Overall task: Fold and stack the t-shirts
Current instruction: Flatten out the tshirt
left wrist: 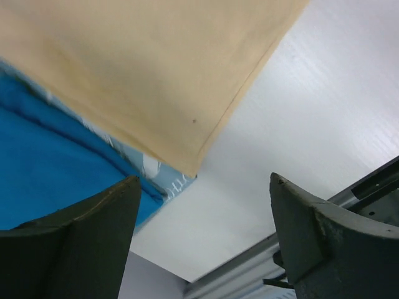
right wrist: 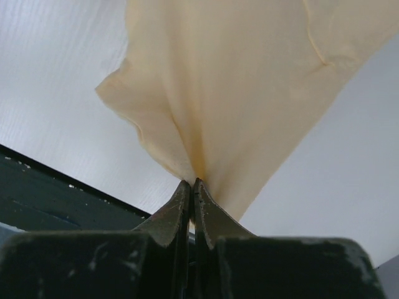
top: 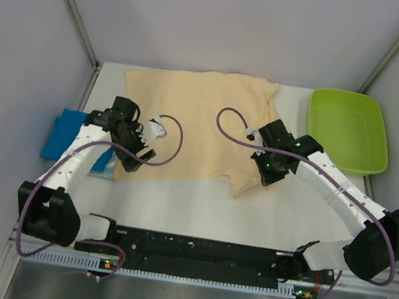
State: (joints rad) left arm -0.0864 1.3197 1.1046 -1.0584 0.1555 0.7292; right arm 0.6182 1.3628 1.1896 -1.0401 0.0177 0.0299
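Plainly, the right gripper was pinched tight on the near right corner of the peach-cream shirt, which lay spread on the table. The left gripper hovered over the near left corner with its jaws wide. It ought to take that hem squarely without catching the folded blue shirt lying partly beneath. The green tray stood well apart.

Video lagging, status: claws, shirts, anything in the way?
Right claw shut on peach shirt edge. Left claw open over its corner. Blue shirt folded, partly under peach. Green tray apart, far right.
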